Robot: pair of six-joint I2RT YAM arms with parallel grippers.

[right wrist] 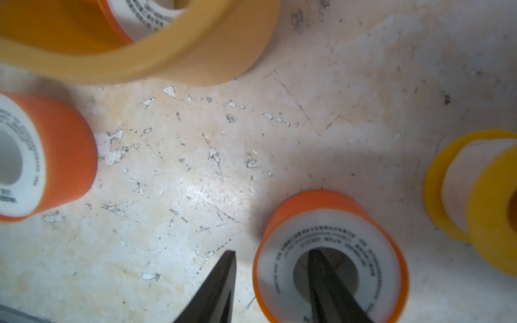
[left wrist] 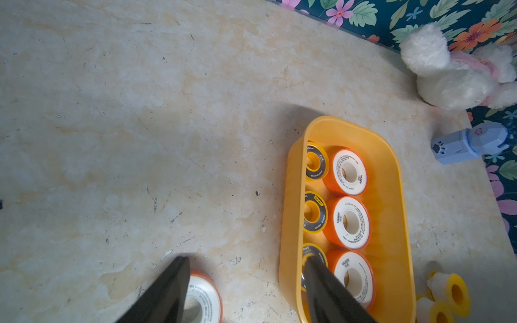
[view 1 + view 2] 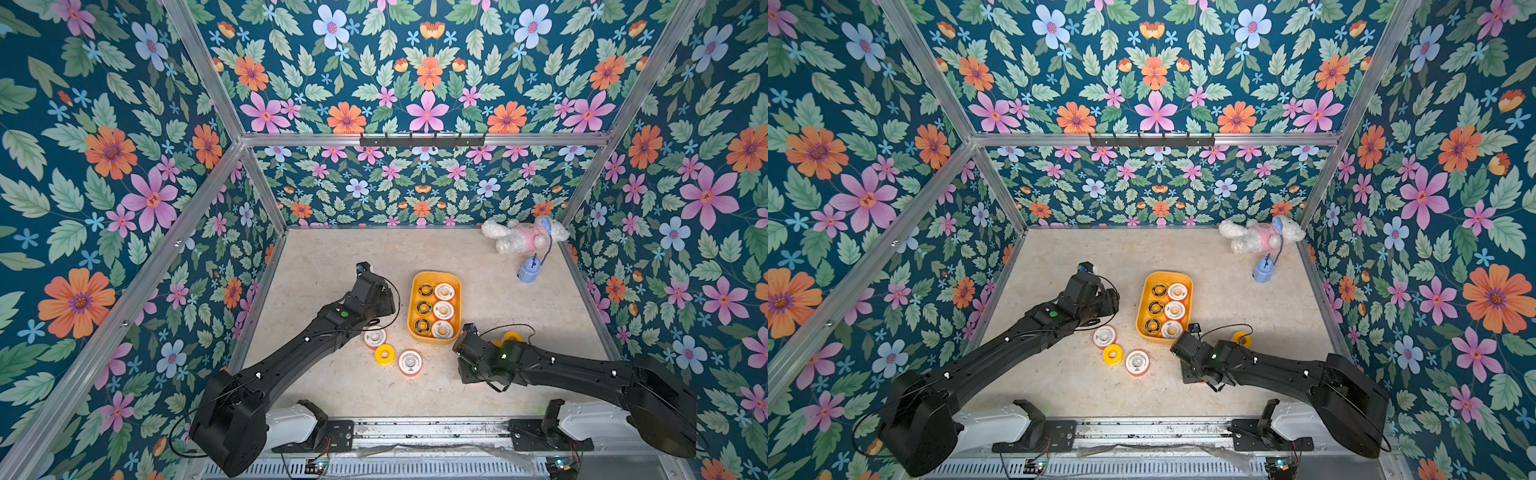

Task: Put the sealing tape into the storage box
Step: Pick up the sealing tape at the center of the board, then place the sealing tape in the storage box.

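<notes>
The coming move turns on one white-faced, orange-rimmed round spool of sealing tape point(image 1: 330, 240). It lies flat on the pale marbled tabletop point(image 1: 195, 167) with its centre hole facing up, directly under the right gripper point(image 1: 272, 253). Being round, it has no long axis across the table, so only the bite on its wall matters. In the right wrist view one black finger point(image 1: 324, 276) reaches down into the hole. The other finger stands outside the orange rim with a sliver of table showing between them, so the jaws are spread astride the wall and seem not yet to pinch it. In both top views this spool is hidden beneath the right wrist, which sits just below and right of the shallow yellow plastic storage box point(image 3: 436, 275) near frame centre. The box is just beside that gripper, so the right arm is plainly the nearer one for this piece. The box holds six spools in two rows of three, black-faced point(image 3: 424, 308) beside white-faced point(image 3: 443, 310). The left gripper point(image 2: 245, 259) hangs empty with its fingers wide apart, left of the box in the top views, near three loose spools point(image 3: 384, 354) at the box's lower left. Plain yellow spools point(image 3: 513, 336) lie just right of the right wrist.
</notes>
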